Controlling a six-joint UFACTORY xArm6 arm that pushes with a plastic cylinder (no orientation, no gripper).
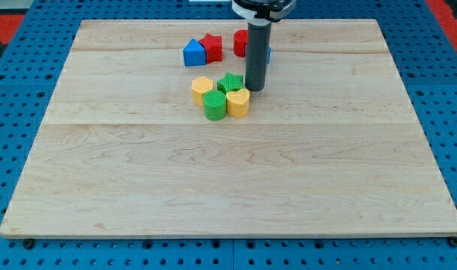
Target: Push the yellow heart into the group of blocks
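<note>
Where greens cluster, my tip [255,89] beside yellow heart [238,102].

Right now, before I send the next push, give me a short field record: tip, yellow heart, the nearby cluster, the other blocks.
tip: my tip sits at the view's upper right of the yellow heart, close to it, contact unclear
yellow heart: yellow heart at the cluster's right end
cluster: yellow hexagon, green star, green cylinder, packed together with the heart
other blocks: blue block, red star, red block near the view's top; one blue piece mostly hidden behind the rod
</note>
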